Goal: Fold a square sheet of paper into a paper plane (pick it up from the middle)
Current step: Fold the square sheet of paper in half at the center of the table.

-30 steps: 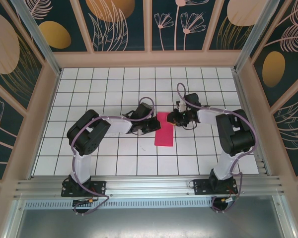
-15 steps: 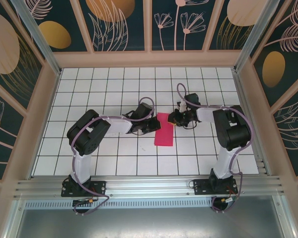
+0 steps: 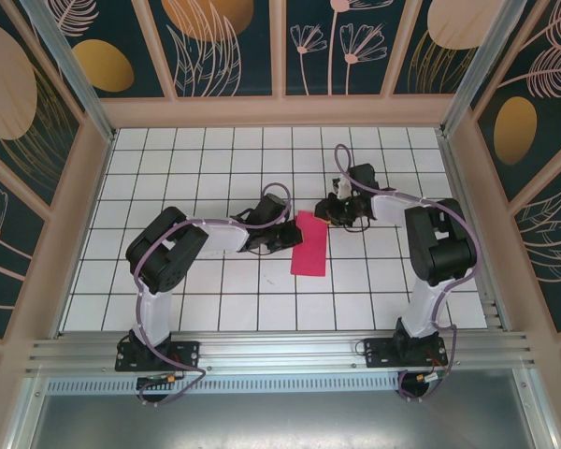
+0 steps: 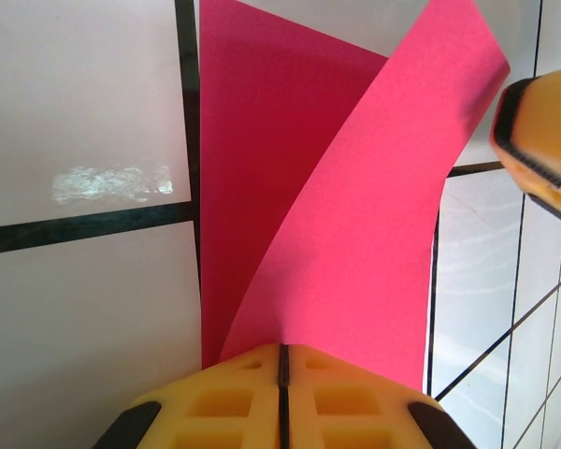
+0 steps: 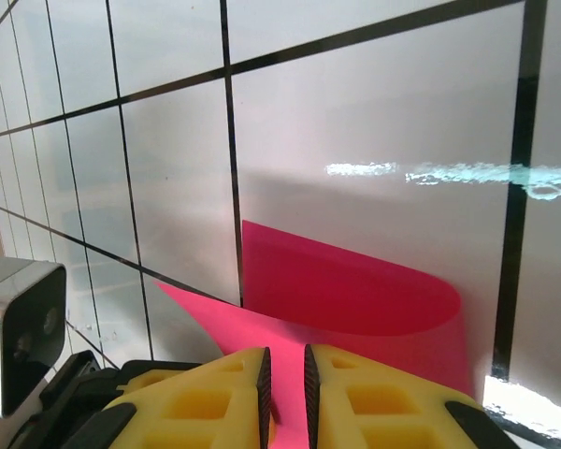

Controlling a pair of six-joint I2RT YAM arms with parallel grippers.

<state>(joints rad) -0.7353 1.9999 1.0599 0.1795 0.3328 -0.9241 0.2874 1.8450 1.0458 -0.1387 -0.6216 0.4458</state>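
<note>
The square sheet of paper [image 3: 310,251] is magenta-pink and lies doubled into a narrow strip on the white tiled floor between the two arms. My left gripper [image 3: 288,238] sits at the strip's left edge. In the left wrist view its yellow jaws [image 4: 282,348] are shut on the top layer of the sheet [image 4: 355,215], which rises off the lower layer. My right gripper [image 3: 325,213] is at the far right corner. Its jaws [image 5: 285,354] stand a narrow slit apart, with the lifted layer of the sheet [image 5: 355,290] running between them.
The tiled floor [image 3: 196,168] is boxed in by wooden walls [image 3: 280,110] and a metal rail [image 3: 280,351] at the near edge. One yellow finger [image 4: 542,140] of the right gripper shows beside the raised paper. The left wrist's camera housing [image 5: 19,327] sits close to the right gripper.
My right gripper has moved a little toward the far wall, but the sheet's far corner has barely moved. The left gripper has stayed where it was.
</note>
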